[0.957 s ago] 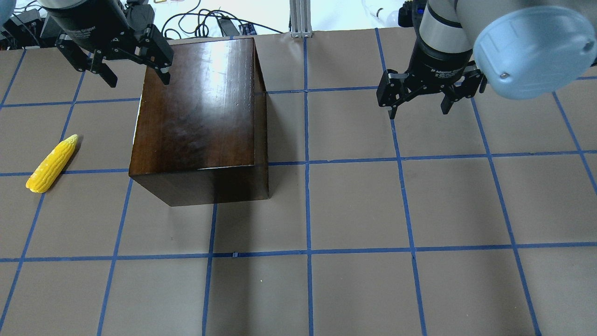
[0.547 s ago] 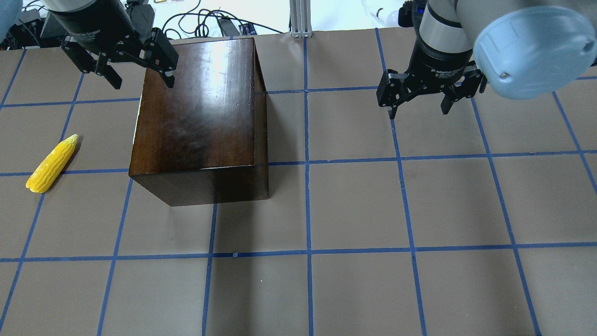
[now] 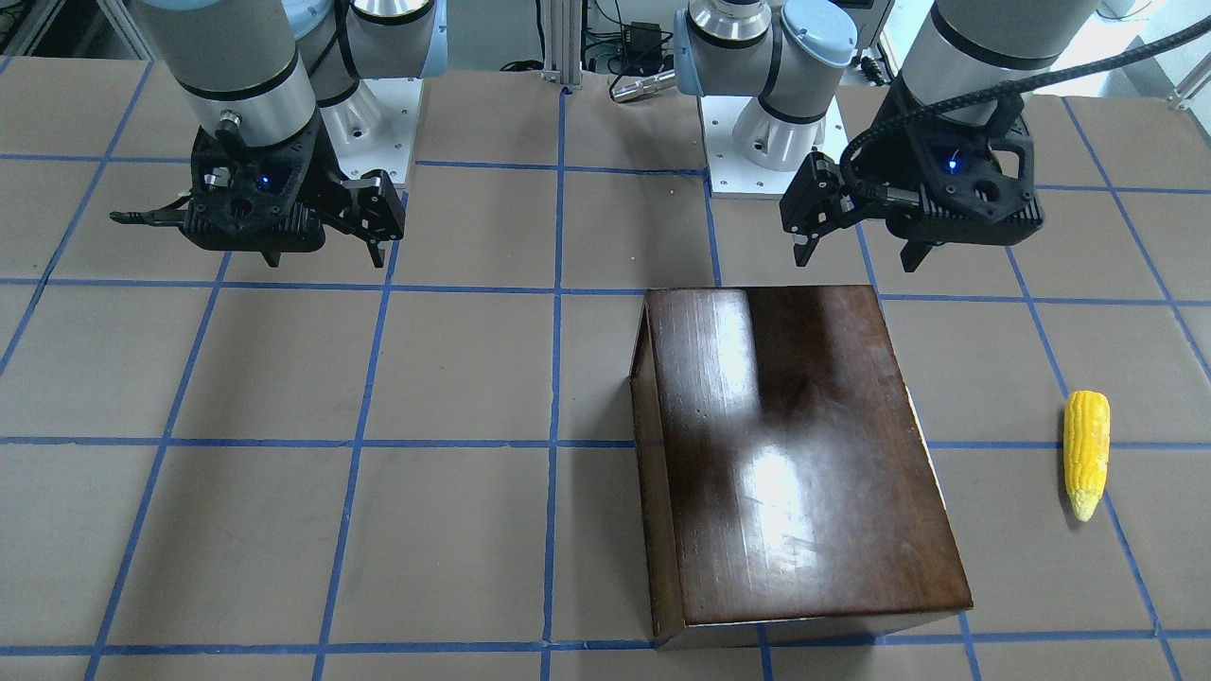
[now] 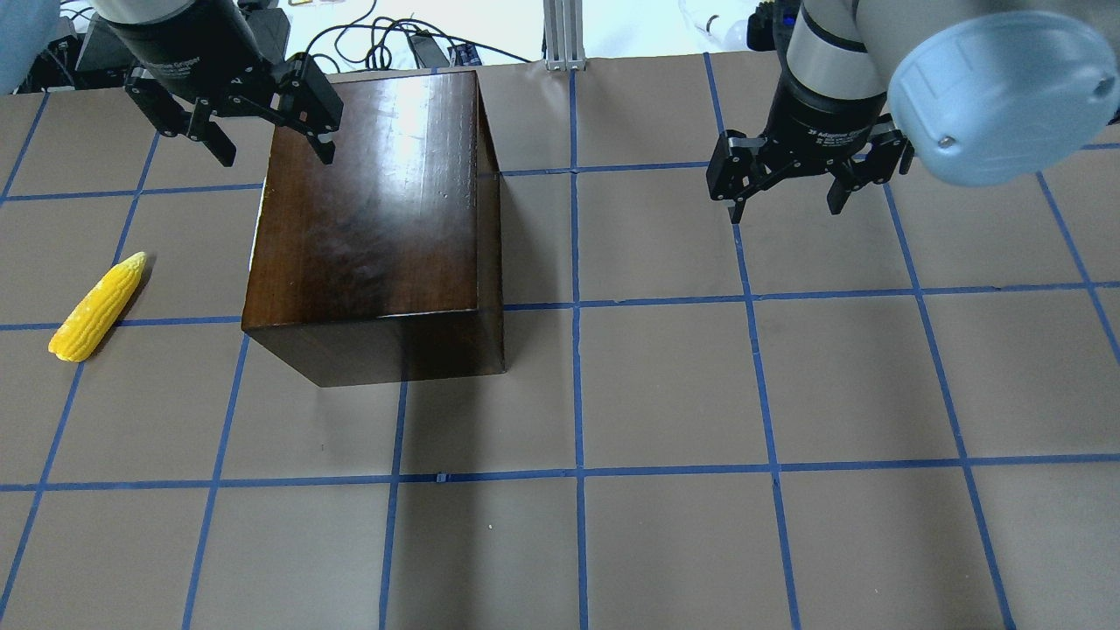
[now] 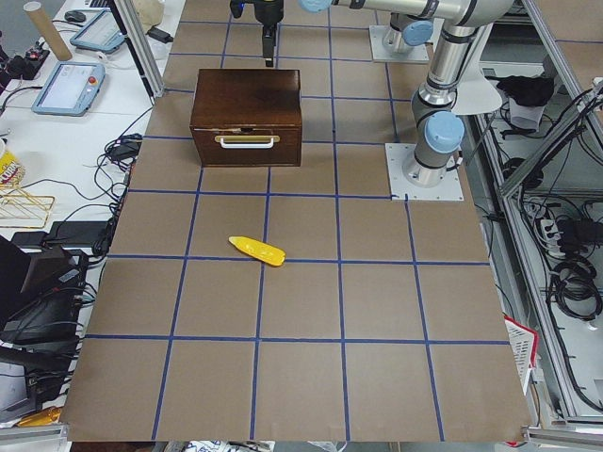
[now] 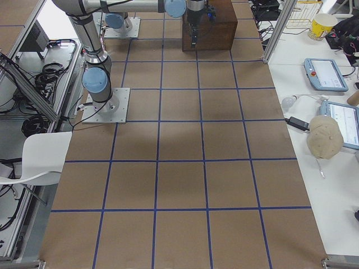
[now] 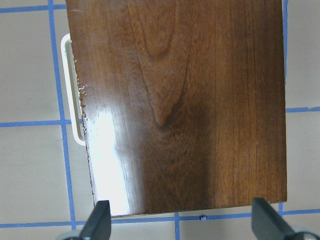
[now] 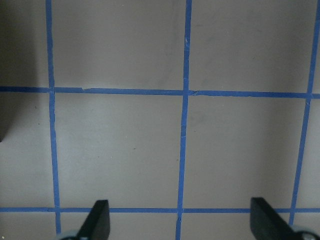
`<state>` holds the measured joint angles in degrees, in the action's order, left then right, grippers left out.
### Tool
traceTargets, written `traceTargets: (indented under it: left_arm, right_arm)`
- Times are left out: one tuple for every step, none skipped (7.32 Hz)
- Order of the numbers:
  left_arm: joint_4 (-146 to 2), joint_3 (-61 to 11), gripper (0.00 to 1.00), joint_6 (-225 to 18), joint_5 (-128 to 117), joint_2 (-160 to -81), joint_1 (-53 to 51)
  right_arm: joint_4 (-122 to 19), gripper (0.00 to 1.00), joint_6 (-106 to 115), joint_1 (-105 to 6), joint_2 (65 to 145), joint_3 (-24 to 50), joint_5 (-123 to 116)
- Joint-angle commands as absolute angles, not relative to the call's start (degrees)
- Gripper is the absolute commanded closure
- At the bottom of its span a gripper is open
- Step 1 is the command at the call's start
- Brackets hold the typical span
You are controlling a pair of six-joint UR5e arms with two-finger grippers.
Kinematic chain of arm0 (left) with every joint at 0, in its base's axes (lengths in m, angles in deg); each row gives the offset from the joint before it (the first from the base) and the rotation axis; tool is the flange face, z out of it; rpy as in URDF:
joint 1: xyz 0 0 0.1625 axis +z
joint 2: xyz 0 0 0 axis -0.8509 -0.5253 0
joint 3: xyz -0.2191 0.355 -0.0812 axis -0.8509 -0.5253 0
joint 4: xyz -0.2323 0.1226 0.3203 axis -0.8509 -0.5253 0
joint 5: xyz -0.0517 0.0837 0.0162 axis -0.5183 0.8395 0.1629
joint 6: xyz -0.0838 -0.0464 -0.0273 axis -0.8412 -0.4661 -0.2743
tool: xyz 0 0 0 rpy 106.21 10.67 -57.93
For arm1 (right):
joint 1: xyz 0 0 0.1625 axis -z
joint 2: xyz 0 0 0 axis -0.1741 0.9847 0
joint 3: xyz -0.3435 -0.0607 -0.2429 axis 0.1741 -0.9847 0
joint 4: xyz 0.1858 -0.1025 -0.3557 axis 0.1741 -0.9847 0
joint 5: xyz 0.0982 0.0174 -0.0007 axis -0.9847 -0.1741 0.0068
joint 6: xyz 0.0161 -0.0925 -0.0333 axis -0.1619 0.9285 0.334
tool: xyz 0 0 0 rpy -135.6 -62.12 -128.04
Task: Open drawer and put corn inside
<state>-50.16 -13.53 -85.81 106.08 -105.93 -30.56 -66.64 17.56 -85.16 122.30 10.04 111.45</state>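
Note:
The glossy dark-brown box point(image 4: 376, 219) stands left of the table's middle; it also shows in the front view point(image 3: 795, 454). Its drawer is shut, and the dark front panel with a pale handle point(image 5: 247, 141) shows in the left side view. The handle point(image 7: 70, 95) also shows in the left wrist view. The yellow corn point(image 4: 96, 306) lies on the table to the box's left, apart from it, and shows in the front view point(image 3: 1085, 452). My left gripper point(image 4: 276, 157) is open and empty above the box's edge. My right gripper point(image 4: 785, 210) is open and empty over bare table.
The brown table point(image 4: 665, 385) is marked with a blue tape grid. An aluminium post point(image 4: 564, 35) and cables stand at the table's edge by the robot's bases. Tablets point(image 5: 66, 85) lie on a side table beyond the table's edge.
My left gripper has shifted slightly toward the box, its one finger now further over the lid. The right arm, box and corn have not moved.

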Motion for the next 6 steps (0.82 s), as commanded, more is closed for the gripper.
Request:
traceTargets:
  left_arm:
    - [-50.0, -13.3, 0.00, -85.8, 106.1, -106.4, -30.5]
    - [-50.0, -12.5, 0.00, -85.4, 106.1, -106.5, -29.9]
    - [-50.0, -10.3, 0.00, -84.9, 105.7, -106.7, -28.5]
    - [-50.6, -9.1, 0.00, -82.6, 105.6, -107.0, -26.8]
    - [-50.4, -9.2, 0.00, -79.9, 105.3, -107.1, -24.6]
    - [-50.2, -9.1, 0.00, -74.6, 104.9, -108.1, -20.5]
  right_arm:
    - [-66.6, 0.00, 17.6, -85.2, 122.3, 10.0, 111.4]
    - [-66.6, 0.00, 17.6, -85.2, 122.3, 10.0, 111.4]
    - [-66.6, 0.00, 17.6, -85.2, 122.3, 10.0, 111.4]
    - [-66.6, 0.00, 17.6, -85.2, 122.3, 10.0, 111.4]
    - [-66.6, 0.00, 17.6, -85.2, 122.3, 10.0, 111.4]
    - [-66.6, 0.00, 17.6, -85.2, 122.3, 10.0, 111.4]
